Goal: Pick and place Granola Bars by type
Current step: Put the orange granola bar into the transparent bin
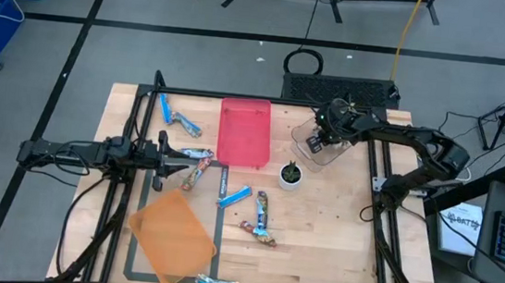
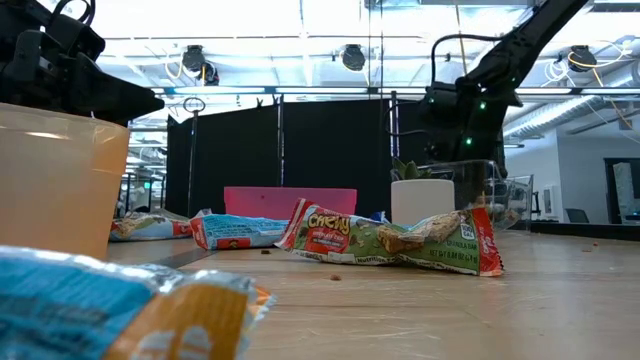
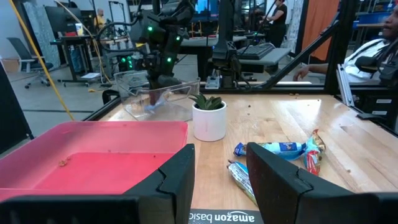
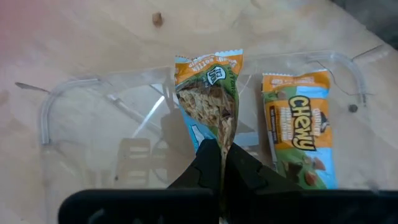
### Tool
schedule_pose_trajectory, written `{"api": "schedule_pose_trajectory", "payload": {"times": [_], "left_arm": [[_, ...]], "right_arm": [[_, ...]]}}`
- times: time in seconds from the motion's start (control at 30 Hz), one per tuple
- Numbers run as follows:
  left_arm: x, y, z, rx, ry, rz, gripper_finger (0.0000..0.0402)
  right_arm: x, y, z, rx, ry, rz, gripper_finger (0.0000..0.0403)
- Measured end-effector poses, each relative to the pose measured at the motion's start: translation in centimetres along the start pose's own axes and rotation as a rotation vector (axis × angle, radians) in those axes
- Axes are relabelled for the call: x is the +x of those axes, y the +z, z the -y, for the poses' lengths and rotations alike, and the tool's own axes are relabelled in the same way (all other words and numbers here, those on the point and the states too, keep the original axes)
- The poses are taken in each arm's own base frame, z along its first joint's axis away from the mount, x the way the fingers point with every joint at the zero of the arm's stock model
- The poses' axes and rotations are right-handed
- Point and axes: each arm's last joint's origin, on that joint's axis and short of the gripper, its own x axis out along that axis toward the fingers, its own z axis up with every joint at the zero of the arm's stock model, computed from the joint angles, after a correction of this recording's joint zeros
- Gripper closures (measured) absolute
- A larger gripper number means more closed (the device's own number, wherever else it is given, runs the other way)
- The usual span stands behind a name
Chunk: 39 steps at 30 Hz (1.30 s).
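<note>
High view: the wooden desk (image 1: 337,233) carried a red tray (image 1: 243,131) at its far middle, an orange tray (image 1: 172,237) at the near left and a clear tray (image 1: 319,146) at the far right. The right claw (image 1: 326,130) hung over the clear tray. The left claw (image 1: 187,161) hovered at the left of the desk, just beside a granola bar (image 1: 197,172). Other granola bars (image 1: 234,195) lay scattered on the wood between the trays, and a small potted plant (image 1: 290,174) stood near the middle.

Low view: a crumpled bar in a red and green wrapper (image 2: 395,238) lay flat on the desk, with blue-wrapped bars (image 2: 238,230) behind it, in front of the red tray. The plant's white cup stood further back.

Left wrist view: the left claw (image 3: 219,180) stood part open with nothing between its fingers (image 3: 281,180), short of the red tray. Three bars lay on the wood beside the cup. Someone's arm (image 3: 317,66) rested at a bench beyond.

Right wrist view: the right claw (image 4: 222,165) was pinched tight on the end of a blue and orange bar (image 4: 208,93), which hung over the clear tray. A second bar (image 4: 297,127) lay flat inside that tray, just beside it.
</note>
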Motion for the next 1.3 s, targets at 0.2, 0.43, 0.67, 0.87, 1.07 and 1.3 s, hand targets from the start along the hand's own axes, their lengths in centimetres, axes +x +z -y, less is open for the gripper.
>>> {"api": "schedule_pose_trajectory", "payload": {"times": [0.2,0.43,0.67,0.87,1.07,1.3], "left_arm": [[0.0,0.0,0.0,0.0,0.0,0.0,0.0254],[0.0,0.0,0.0,0.0,0.0,0.0,0.0254],[0.0,0.0,0.0,0.0,0.0,0.0,0.0254],[0.0,0.0,0.0,0.0,0.0,0.0,0.0254],[0.0,0.0,0.0,0.0,0.0,0.0,0.0254],[0.0,0.0,0.0,0.0,0.0,0.0,0.0254]], "right_arm": [[0.2,0.1,-0.1,-0.01,0.002,0.01,0.0403],[0.3,0.1,0.0,-0.016,0.004,0.009,0.0382],[0.3,0.1,0.0,-0.016,0.003,0.01,0.0356],[0.2,0.1,0.0,-0.034,0.004,0.01,0.0354],[-1.4,0.2,0.1,-0.042,0.037,0.046,0.0353],[-5.9,1.0,0.8,-0.093,-0.006,0.147,0.0353]]}}
